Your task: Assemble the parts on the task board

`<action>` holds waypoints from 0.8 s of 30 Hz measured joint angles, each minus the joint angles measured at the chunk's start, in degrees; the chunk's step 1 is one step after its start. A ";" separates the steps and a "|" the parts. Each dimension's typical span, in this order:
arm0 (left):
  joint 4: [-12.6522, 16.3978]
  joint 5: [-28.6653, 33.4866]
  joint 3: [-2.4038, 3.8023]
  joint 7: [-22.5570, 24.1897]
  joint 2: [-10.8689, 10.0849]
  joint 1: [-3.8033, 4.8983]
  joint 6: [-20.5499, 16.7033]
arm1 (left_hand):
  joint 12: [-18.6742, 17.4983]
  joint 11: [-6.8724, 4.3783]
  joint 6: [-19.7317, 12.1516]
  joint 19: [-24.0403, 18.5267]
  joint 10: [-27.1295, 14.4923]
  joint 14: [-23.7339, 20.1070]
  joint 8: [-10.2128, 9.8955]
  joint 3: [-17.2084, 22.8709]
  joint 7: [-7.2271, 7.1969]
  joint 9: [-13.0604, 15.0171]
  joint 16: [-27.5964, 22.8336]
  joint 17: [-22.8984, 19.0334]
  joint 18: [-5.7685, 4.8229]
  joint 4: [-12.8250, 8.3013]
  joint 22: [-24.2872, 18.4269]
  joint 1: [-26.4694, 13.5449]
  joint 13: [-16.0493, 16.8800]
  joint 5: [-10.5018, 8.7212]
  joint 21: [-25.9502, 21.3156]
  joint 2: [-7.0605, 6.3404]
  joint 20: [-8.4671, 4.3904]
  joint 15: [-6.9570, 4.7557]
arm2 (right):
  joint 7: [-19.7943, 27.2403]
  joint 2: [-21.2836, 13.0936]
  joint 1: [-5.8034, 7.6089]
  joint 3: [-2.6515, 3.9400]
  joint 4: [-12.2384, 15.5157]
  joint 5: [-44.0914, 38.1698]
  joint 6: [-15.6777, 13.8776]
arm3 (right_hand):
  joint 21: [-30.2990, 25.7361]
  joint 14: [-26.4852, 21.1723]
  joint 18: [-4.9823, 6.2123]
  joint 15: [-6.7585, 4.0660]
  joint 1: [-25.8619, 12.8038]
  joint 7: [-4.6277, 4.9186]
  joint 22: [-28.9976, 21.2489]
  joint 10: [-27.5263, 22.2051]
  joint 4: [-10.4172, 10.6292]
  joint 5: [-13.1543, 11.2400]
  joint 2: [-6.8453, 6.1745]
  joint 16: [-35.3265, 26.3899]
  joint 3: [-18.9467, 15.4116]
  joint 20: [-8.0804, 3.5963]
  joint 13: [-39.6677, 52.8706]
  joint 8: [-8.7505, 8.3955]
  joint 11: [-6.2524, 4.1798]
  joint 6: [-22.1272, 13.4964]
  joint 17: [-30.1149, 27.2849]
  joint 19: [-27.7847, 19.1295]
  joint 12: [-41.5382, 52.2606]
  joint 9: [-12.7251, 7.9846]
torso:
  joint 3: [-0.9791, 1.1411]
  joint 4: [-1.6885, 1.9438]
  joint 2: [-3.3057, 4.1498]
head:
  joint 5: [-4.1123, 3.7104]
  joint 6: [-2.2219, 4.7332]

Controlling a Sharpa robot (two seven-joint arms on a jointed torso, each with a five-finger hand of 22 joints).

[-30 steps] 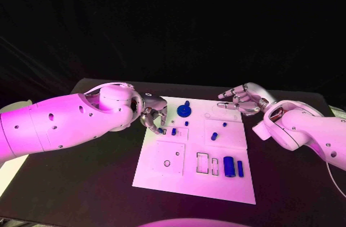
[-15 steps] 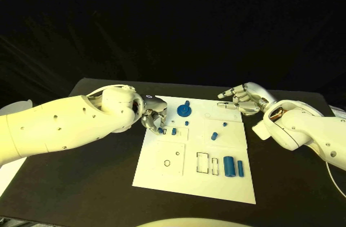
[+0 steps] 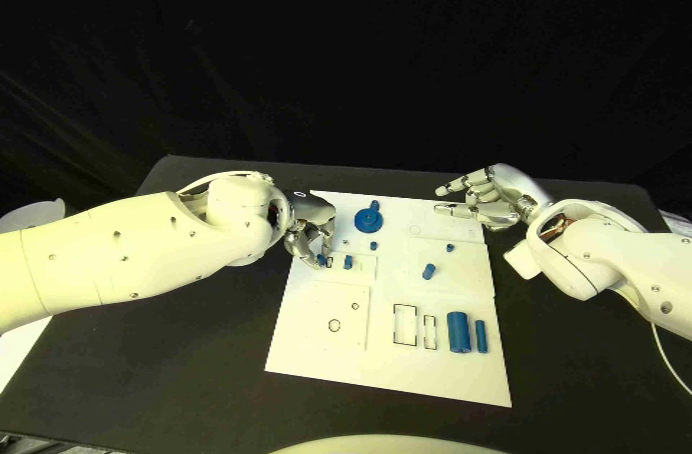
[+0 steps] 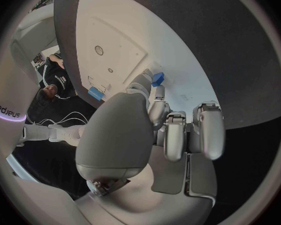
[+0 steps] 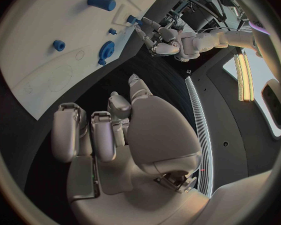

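The white task board (image 3: 427, 376) lies mid-table. My left hand (image 3: 306, 236) sits at its upper left edge, fingers curled, and holds nothing, the fingertips just over a small blue part (image 4: 157, 78) on the board (image 4: 123, 41). A second small blue part (image 3: 348, 262) stands beside it. Further parts on the board: a blue gear (image 3: 368, 219), a short cylinder (image 3: 428, 271), a larger cylinder (image 3: 457, 332) and a thin bar (image 3: 480, 336). My right hand (image 3: 483, 199) hovers at the board's upper right corner, fingers loosely apart, holding nothing. The right wrist view shows the gear (image 5: 106, 50) and my left hand (image 5: 159, 40).
Two small blue pegs (image 3: 374, 245) (image 3: 449, 246) stand on the upper half of the board. Outlined recesses (image 3: 414, 326) and a round hole (image 3: 335, 326) mark its lower half. Black tabletop (image 3: 188, 374) surrounds the board on all sides.
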 measured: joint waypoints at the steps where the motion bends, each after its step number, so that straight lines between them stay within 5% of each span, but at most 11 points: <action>1: -0.03 -0.02 0.00 -0.01 0.02 -0.01 0.01 | 0.00 0.00 0.04 0.00 0.00 -0.04 0.00 0.00 -0.04 0.00 0.00 0.00 0.00 0.00 0.00 0.00 0.00 0.00 0.00 0.00 0.00 -0.04 | 0.00 0.00 0.00 0.00 0.00 -0.01 0.00 | 0.00 0.00 0.01 0.00 0.00 0.00 0.00 0.00 0.00 0.00 0.00 0.00 0.00 0.00 0.00 0.00 0.00 0.00 0.00 0.00 0.00 0.00 | 0.01 0.00 0.00 | 0.00 -0.01; 24: -0.08 -0.52 0.01 -0.75 0.08 -0.07 0.19 | 0.23 -0.21 1.64 -0.21 0.20 -0.04 -0.22 1.09 -0.42 -0.43 0.00 0.04 0.00 0.01 0.00 0.30 0.20 0.00 0.21 0.75 -0.21 -0.04 | 0.09 0.08 -0.01 0.00 -0.02 -0.16 0.00 | 0.00 0.00 0.00 0.00 0.00 0.00 0.00 0.00 0.00 0.00 0.00 0.00 0.00 0.00 0.00 0.00 0.00 0.00 -0.02 0.00 0.00 0.00 | -0.01 0.02 -0.02 | -0.02 -0.13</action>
